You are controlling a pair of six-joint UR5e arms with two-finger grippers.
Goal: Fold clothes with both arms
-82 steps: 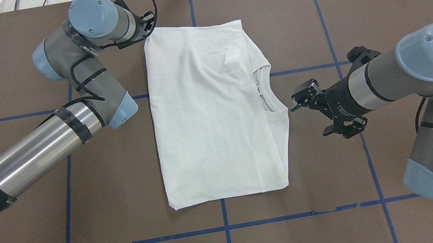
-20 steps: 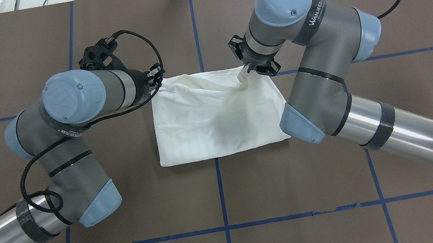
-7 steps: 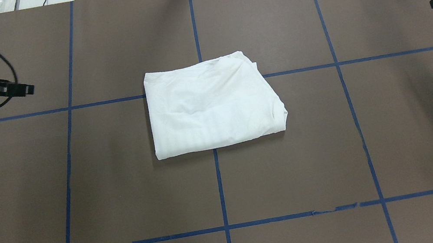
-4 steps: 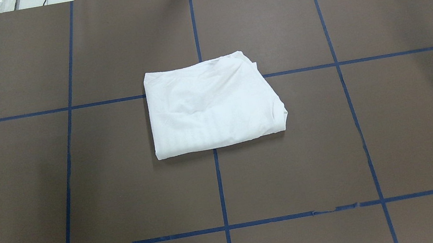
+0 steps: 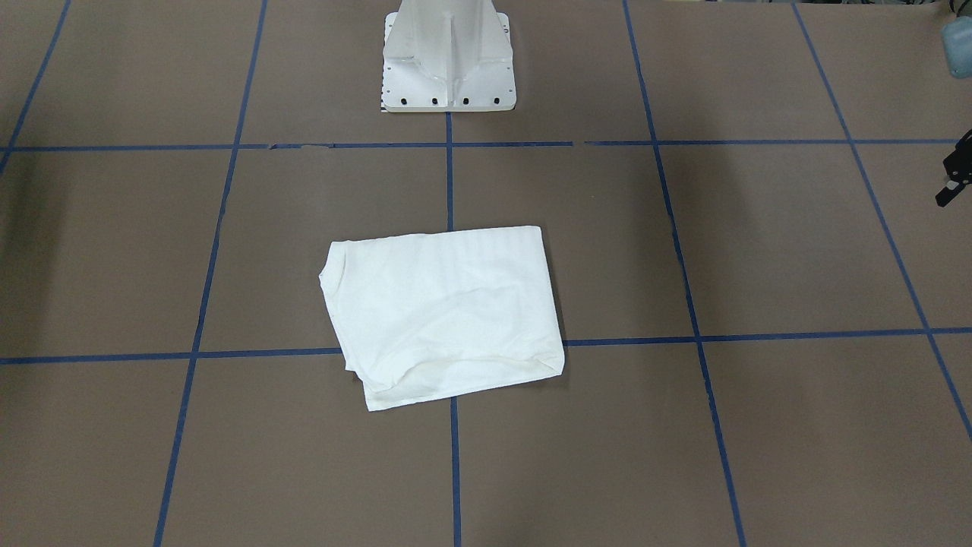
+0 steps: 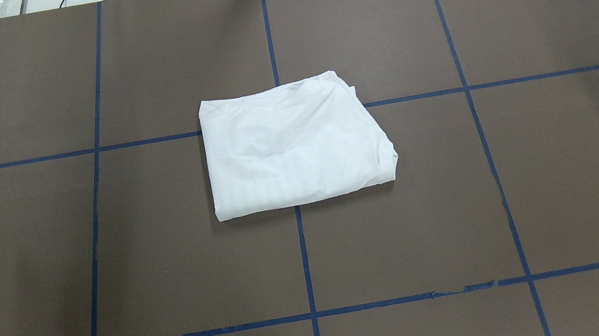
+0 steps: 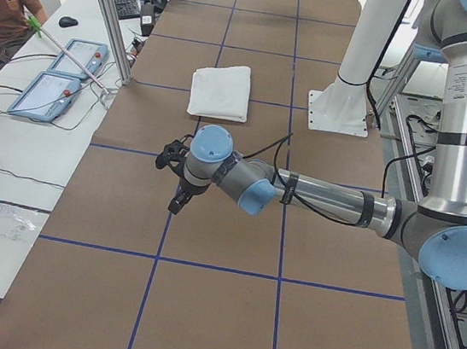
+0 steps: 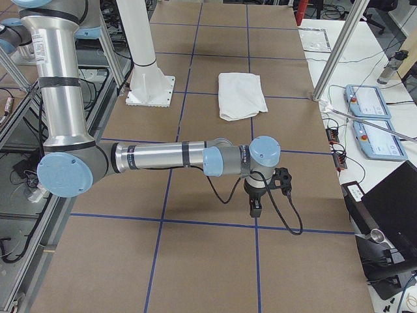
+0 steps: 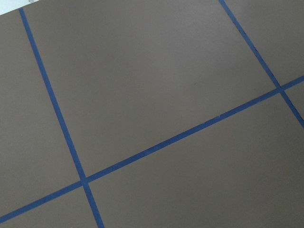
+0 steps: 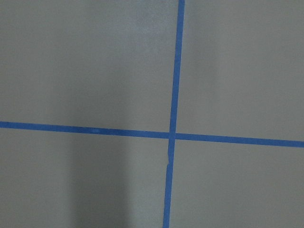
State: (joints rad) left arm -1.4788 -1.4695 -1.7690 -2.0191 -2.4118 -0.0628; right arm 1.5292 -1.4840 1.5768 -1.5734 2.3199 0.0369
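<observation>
Change: both arms are gone from the overhead view. A few seconds ago the far edge of the T-shirt was pinched at both corners; since release no shift of the cloth is detected.

T-shirt is left as a compact folded packet at mid-counter, over the crossing of the blue tape lines, with the collar at its robot-right edge. The far-right corner is slightly skewed and puckered.

Left arm is still moving over the robot-left end of the counter, right arm over the robot-right end, both well apart from the cloth. Nothing is carried by the left end effector or the right end effector; whether either is released or clenched cannot be told. Only bare counter and tape are shown by the wrist cameras.

Judgement: fold sequence is likely complete; at most a corner touch-up remains.

Writing: none legible. Faint banding is seen through the top layer, unreadable. The neck label is not seen. The sticker on the upright arm tube is too small to read.
</observation>
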